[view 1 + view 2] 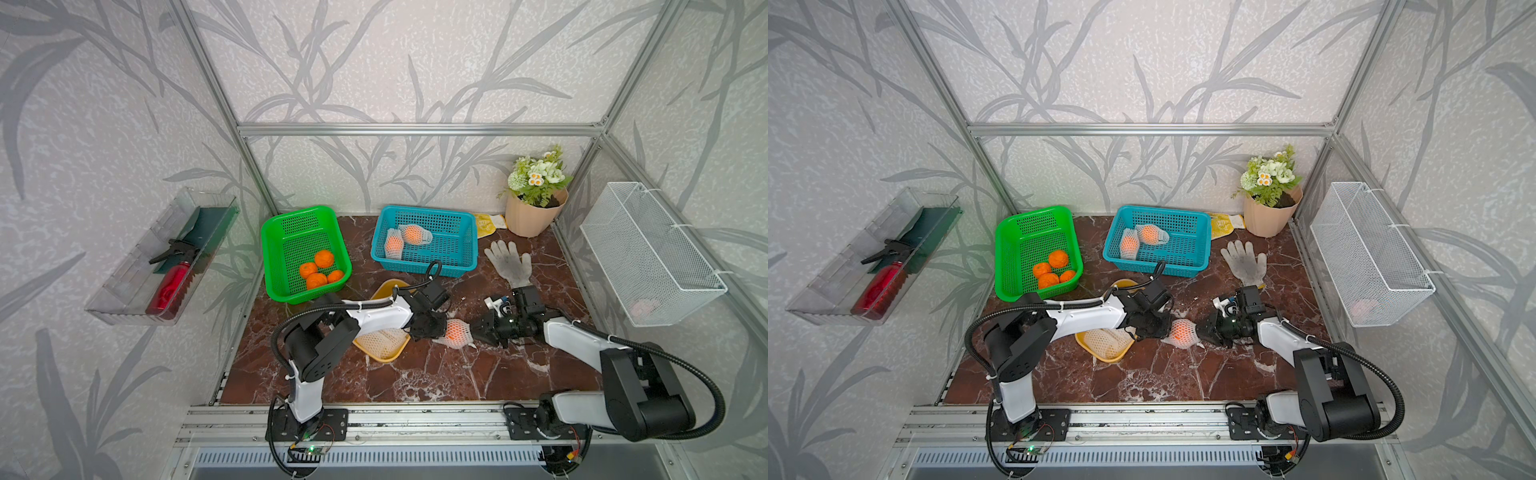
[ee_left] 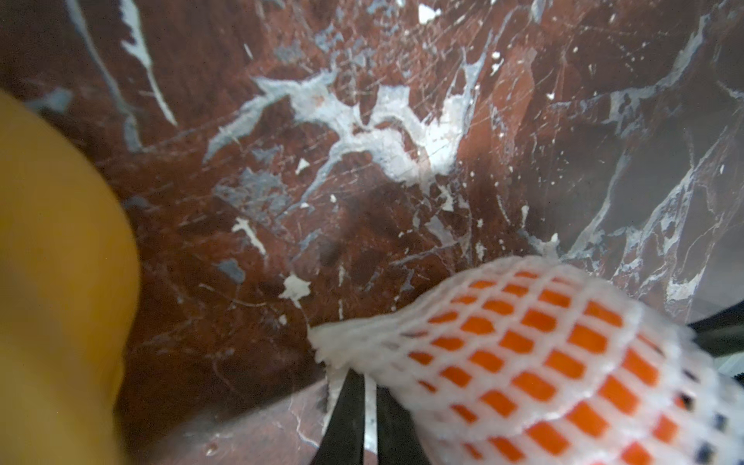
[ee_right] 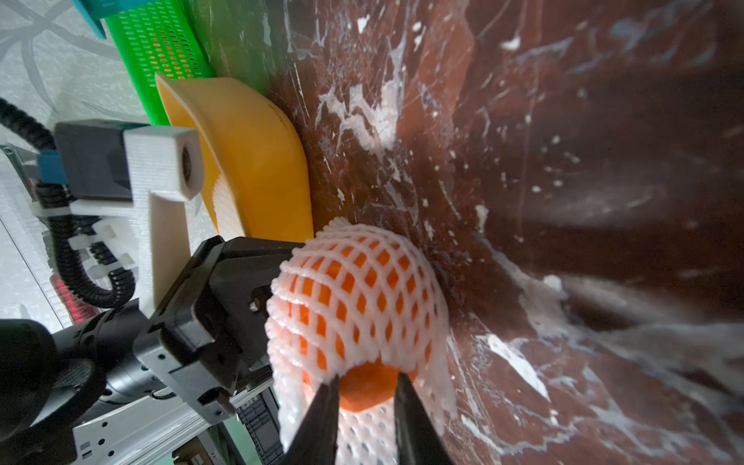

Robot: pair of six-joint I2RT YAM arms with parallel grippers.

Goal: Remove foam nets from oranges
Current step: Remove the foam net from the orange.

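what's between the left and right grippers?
The orange in its foam net fills the gap between left gripper and right gripper, seen in both top views.

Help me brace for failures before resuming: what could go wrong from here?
The right gripper has its jaws astride the bare patch of the small round orange, with the rim of the white foam net beside them; closing could pinch mesh too. The left gripper is shut on only that net's bunched end, which might tear or slip. Freed, the orange could roll across the red marble tabletop.
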